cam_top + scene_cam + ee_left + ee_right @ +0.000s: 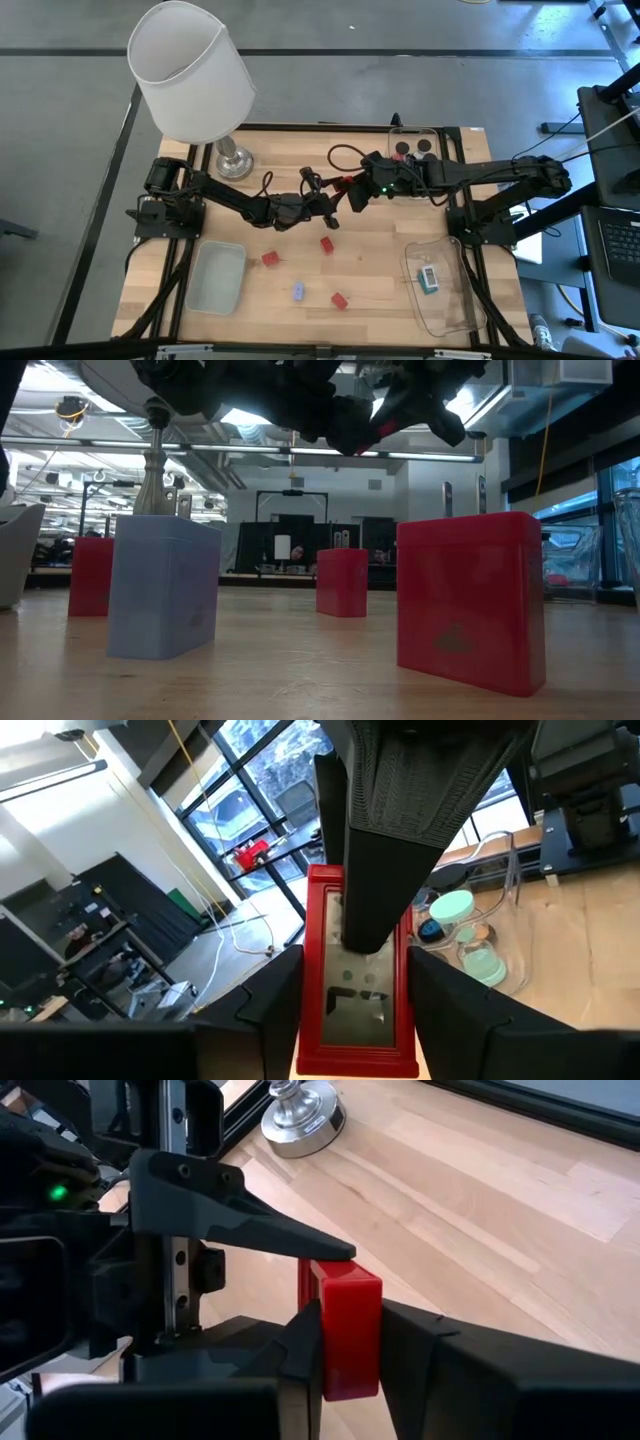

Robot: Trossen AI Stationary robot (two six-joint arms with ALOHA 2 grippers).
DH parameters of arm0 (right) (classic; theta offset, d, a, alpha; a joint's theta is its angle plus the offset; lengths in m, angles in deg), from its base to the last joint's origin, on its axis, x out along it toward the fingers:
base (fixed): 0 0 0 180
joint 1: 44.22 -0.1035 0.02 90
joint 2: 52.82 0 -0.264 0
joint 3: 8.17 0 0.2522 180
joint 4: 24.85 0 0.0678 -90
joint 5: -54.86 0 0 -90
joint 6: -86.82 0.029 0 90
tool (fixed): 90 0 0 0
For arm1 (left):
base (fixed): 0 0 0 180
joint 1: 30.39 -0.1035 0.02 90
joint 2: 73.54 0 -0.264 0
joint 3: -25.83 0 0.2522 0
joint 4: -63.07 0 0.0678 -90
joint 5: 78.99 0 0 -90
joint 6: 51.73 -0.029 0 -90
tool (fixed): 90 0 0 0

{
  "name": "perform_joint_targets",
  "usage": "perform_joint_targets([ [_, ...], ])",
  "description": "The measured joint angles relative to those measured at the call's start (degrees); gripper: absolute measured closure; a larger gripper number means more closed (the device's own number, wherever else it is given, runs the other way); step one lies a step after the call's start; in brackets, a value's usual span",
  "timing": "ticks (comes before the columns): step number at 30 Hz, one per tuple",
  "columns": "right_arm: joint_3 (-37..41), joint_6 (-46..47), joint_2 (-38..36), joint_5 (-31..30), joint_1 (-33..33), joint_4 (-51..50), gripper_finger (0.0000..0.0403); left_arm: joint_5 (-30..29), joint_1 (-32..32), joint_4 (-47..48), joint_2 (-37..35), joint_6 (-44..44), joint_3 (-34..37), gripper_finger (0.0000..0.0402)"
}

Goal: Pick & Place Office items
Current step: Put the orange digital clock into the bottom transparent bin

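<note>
Above the middle of your counter (300, 265), both arms meet on one red block (350, 1335). The left claw (355, 1020) pinches its narrow edges; the right claw (350, 1350) has clamped it too. The block hangs between them, its long axis along the left fingers, so one must let go.

Block (352, 186) btwn both end effectors mid-table, lamp (195, 75) behind left arm.

Red block (355, 1010) half hidden behind the right hand's finger (400, 830); lamp (155, 460) shade cut off at the low view's top
</note>
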Motion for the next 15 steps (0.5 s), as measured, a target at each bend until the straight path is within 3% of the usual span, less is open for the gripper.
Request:
perform_joint_targets([
  [8, -0.02, -0.70, 0.00, 1.15, -0.15, 1.00, 0.0334, -0.81, 1.60, 0.87, 0.00, -3.50, 0.00, 0.0194],
  [15, -0.19, -2.38, -0.79, 0.94, 0.28, -0.13, 0.0335, -19.15, 5.00, 2.29, 0.02, -9.05, -0.11, 0.0158],
])
